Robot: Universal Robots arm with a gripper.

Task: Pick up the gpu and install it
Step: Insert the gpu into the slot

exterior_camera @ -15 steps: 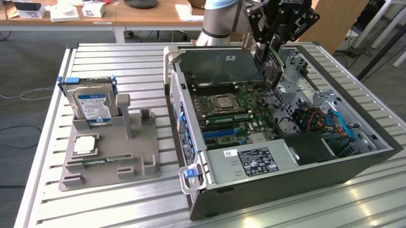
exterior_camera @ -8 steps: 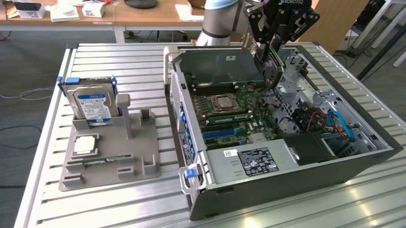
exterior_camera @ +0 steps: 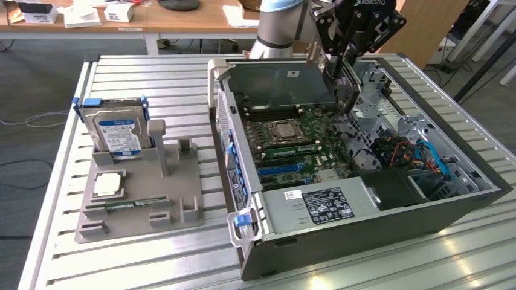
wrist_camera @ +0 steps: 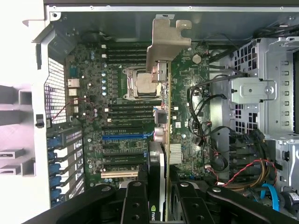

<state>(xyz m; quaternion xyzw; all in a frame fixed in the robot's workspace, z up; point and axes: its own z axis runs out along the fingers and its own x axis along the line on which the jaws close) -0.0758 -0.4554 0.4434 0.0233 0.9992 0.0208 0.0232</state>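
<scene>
- Exterior view: we see the tool point(exterior_camera: 345, 53) at 1 o'clock, hanging over the open computer case point(exterior_camera: 354, 232).
- Wrist view: we see the tool clamped on the gpu point(wrist_camera: 165, 51), edge-on over the motherboard point(wrist_camera: 117, 140).

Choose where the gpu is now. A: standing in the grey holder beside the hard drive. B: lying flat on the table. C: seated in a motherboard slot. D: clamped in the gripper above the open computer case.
D: the gripper clamps the gpu edge-on, and the card hangs over the motherboard of the open computer case.
</scene>
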